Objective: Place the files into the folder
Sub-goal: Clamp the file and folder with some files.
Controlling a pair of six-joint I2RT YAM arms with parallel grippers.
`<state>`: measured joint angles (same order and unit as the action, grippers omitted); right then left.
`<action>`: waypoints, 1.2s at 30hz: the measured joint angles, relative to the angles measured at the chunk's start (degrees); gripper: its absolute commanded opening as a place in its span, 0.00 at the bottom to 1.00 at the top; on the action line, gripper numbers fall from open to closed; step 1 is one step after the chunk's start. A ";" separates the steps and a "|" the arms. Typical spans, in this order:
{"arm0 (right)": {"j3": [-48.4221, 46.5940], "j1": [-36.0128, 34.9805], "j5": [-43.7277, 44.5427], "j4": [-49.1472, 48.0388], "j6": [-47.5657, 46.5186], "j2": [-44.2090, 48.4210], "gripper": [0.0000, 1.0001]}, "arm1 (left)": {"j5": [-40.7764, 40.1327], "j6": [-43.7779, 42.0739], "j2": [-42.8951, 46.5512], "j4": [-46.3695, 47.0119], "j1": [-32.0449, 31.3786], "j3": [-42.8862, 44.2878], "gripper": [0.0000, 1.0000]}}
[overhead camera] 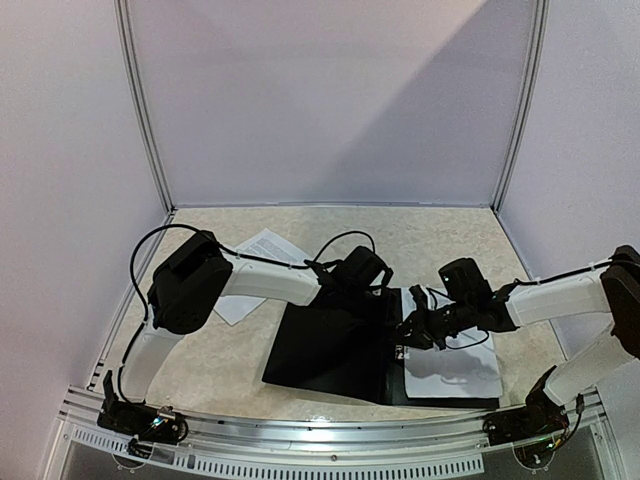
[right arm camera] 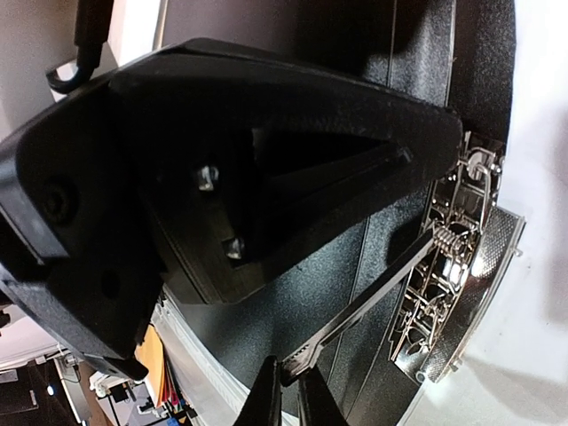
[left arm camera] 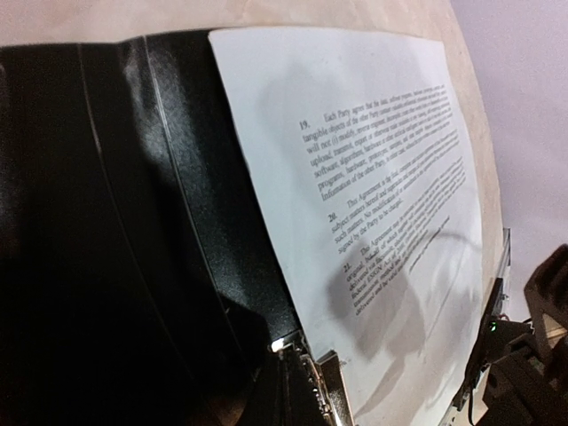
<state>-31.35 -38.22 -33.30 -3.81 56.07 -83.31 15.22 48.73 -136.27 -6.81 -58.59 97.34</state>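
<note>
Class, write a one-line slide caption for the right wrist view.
Right gripper pinches the clip lever inside the open black folder, files lying beside the clip.

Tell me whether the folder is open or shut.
Open: the folder is spread wide, with the metal clip and a printed sheet exposed on its right half.
</note>
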 measured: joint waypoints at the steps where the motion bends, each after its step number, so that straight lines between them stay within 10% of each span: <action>1: 0.15 0.00 -0.02 0.00 0.09 0.15 0.05 | 0.00 0.00 0.04 0.02 0.00 -0.04 0.00; 36: 11.08 -3.04 5.84 -4.09 2.27 4.15 0.00 | 2.38 0.52 0.52 2.67 0.00 -2.16 0.00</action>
<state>-20.27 -41.25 -27.46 -7.90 58.35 -79.15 17.61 49.25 -135.74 -4.14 -58.59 95.18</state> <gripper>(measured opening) 0.007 0.005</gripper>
